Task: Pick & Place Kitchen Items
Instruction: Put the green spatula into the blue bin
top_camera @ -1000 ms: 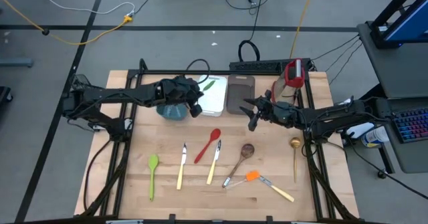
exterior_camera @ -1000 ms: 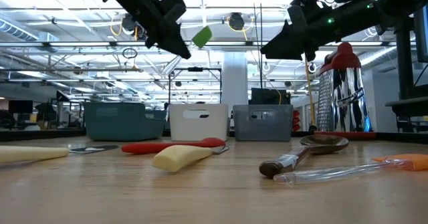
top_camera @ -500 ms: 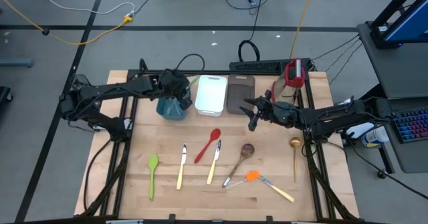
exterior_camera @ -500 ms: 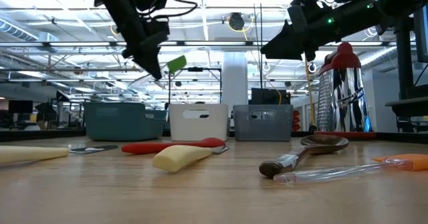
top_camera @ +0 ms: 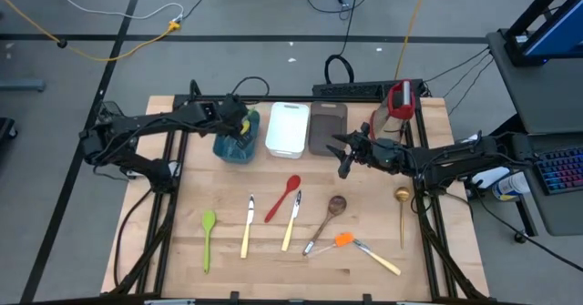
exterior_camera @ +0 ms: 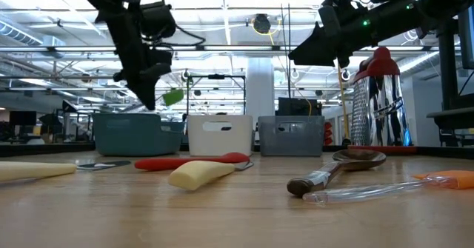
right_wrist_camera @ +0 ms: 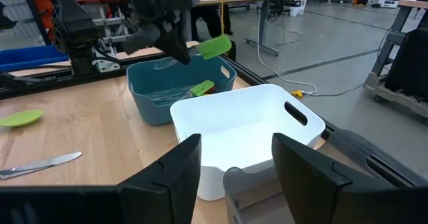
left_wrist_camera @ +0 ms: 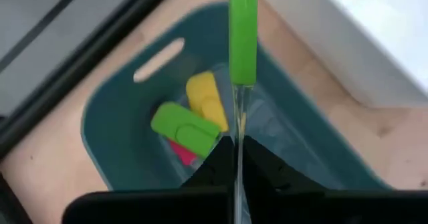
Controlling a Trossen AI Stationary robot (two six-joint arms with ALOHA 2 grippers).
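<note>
The left gripper (left_wrist_camera: 235, 160) is clamped on the clear shaft of a green spatula (left_wrist_camera: 242, 33), whose green blade sticks out well past the fingertips and hangs over the teal tray (left_wrist_camera: 110, 114); from the table-level camera the blade (exterior_camera: 172, 97) shows just above the tray's rim, not yet inside it; within the teal tray lie a yellow spatula (left_wrist_camera: 205, 100), another green spatula blade (left_wrist_camera: 184, 127) and a bit of something pink-red beneath it, too covered to name; the white tray (top_camera: 288, 127) stands just beside the teal tray and the grey tray (top_camera: 327, 127) just beyond the white one; the right gripper (top_camera: 344, 154) waits in the air near the grey tray, on the side away from the teal tray, its fingers apart and holding nothing; well apart from the teal tray, toward the front of the wooden table (top_camera: 182, 250), lie a green spoon (top_camera: 208, 237), two pale-handled knives (top_camera: 247, 225), a red spoon (top_camera: 283, 198), a wooden spoon (top_camera: 326, 218), an orange spatula (top_camera: 364, 250) and a gold spoon (top_camera: 402, 212); a red-topped metal grater (exterior_camera: 378, 100) stands at the far corner past the grey tray; around the table is grey floor with cables, and behind it an open workshop with ceiling rails and lights; clear handles of the things in the teal tray can be seen in it.
</note>
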